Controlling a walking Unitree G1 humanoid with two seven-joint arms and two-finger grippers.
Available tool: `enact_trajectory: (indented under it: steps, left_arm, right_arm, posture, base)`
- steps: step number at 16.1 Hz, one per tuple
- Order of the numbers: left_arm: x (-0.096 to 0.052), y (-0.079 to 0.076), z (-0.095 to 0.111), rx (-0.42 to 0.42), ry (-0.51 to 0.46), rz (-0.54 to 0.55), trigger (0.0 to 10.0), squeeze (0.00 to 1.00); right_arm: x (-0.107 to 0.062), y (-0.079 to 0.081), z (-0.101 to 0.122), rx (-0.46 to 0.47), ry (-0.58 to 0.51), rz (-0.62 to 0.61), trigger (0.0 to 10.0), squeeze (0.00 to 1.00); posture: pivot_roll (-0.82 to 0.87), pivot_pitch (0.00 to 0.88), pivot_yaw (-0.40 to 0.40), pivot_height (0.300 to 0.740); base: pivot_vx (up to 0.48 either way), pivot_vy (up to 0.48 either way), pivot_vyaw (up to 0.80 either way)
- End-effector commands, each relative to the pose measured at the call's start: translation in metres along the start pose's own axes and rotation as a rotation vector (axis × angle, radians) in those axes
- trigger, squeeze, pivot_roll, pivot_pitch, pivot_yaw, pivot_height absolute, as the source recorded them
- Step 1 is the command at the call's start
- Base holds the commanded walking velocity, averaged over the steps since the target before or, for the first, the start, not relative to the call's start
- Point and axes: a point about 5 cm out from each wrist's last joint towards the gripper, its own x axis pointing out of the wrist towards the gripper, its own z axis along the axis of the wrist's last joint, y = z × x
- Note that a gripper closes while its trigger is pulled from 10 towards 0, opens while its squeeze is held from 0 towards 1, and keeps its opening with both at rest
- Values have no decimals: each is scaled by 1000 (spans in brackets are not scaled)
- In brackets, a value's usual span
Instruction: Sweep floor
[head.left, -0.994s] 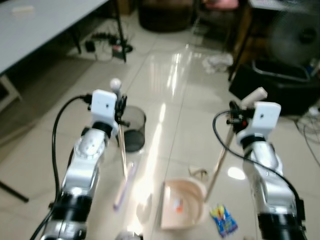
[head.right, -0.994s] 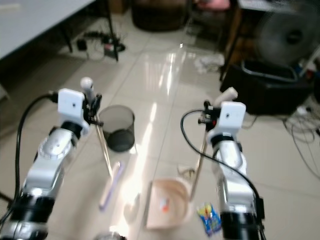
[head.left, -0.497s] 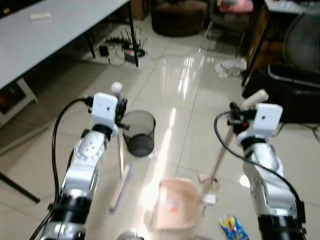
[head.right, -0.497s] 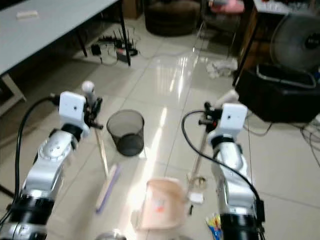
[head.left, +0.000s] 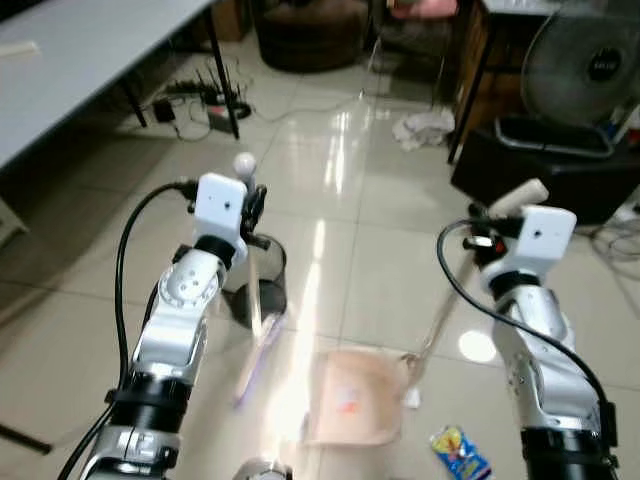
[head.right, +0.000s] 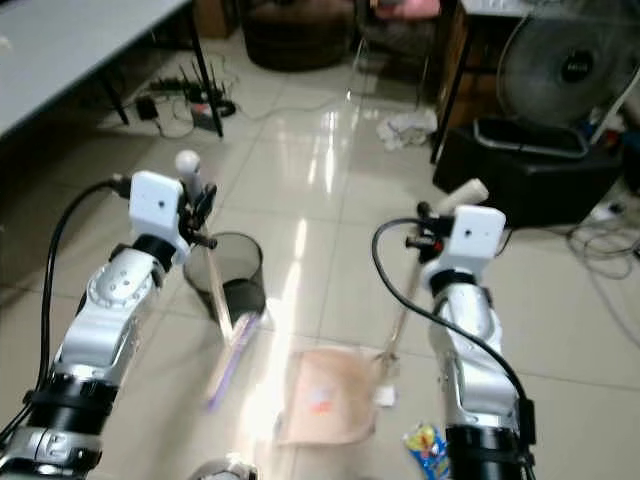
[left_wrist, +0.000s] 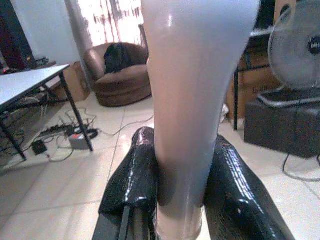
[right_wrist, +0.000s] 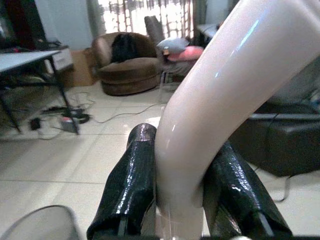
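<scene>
1. My left gripper (left_wrist: 180, 200) is clamped on the broom handle (left_wrist: 192, 100), a smooth, glossy pale tube that widens away from the fingers (left_wrist: 132, 180); they are wrapped in shiny black film and press on it from both sides.
2. Below that gripper the thin shaft slants down to the broom head (head.right: 232, 358), a long, narrow lilac strip lying on the tiles.
3. Just behind the shaft, close under my left gripper, stands the bin (head.right: 240, 290), a round black mesh basket with an open top.
4. The floor (head.left: 380, 190) is large glossy cream tiles with a bright streak of glare running between my two arms.
5. Between the grippers and lower, toward me, sits the dustpan (head.left: 352, 396), a flat pinkish-beige plastic tray with something small and orange in it.
6. Its thin pole (head.left: 432, 325) rises at a slant to my right gripper (right_wrist: 180, 200), which is closed tight around the curved, glossy cream grip (right_wrist: 225, 100) at the pole's top; the black fingers (right_wrist: 131, 180) squeeze it from both sides.
7. Under my right gripper, beside the pan's far corner, lies a small white scrap (head.left: 412, 399).
8. Nearer my body on that side lies a crinkled wrapper (head.left: 459, 452) in blue, yellow and red.
9. Well beyond the right gripper lies a crumpled white rag (head.left: 422, 126), near a round fan (head.left: 588, 62).
</scene>
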Motion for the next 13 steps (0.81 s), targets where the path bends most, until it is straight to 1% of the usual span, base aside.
enact_trajectory:
  steps: [1, 3, 4, 5, 7, 9, 10, 11, 13]
  left_arm:
    - [-1, 14, 2, 46, -4, 34, 10000, 0]
    - [1, 16, 3, 40, -15, 47, 10000, 0]
    - [1, 17, 3, 32, -18, 53, 10000, 0]
    - [1, 18, 0, 49, 2, 59, 10000, 0]
    - [-2, 22, -2, 59, 3, 69, 10000, 0]
    - [-3, 27, -3, 59, 0, 88, 10000, 0]
    - [-2, 27, -3, 63, 5, 88, 10000, 0]
    - [0, 27, -4, 65, 8, 85, 10000, 0]
    - [4, 25, -5, 73, 6, 71, 10000, 0]
  right_arm:
    - [1, 10, 4, 47, -20, 23, 10000, 0]
    - [3, 10, 6, 44, -26, 29, 10000, 0]
    - [4, 9, 7, 37, -27, 30, 10000, 0]
    - [5, 9, 7, 34, -31, 32, 10000, 0]
    - [5, 8, 9, 58, -42, 38, 10000, 0]
    - [5, 12, 13, 98, -59, 77, 10000, 0]
    - [5, 13, 14, 97, -66, 79, 10000, 0]
    - [6, 12, 15, 77, -72, 68, 10000, 0]
    - [10, 7, 14, -38, -73, 15, 10000, 0]
  posture:
    - [16, 54, 31, 740]
    - [10, 41, 32, 740]
    - [11, 38, 32, 740]
    - [12, 38, 31, 740]
    - [15, 19, 29, 740]
    - [10, 7, 36, 740]
    - [8, 13, 39, 740]
    - [3, 13, 42, 740]
    - [-2, 18, 51, 740]
  base:
    - [326, 0, 0]
    - [302, 0, 0]
    - [0, 0, 0]
    - [0, 0, 0]
    - [0, 0, 0]
    - [0, 0, 0]
    - [0, 0, 0]
    - [0, 0, 0]
    - [0, 0, 0]
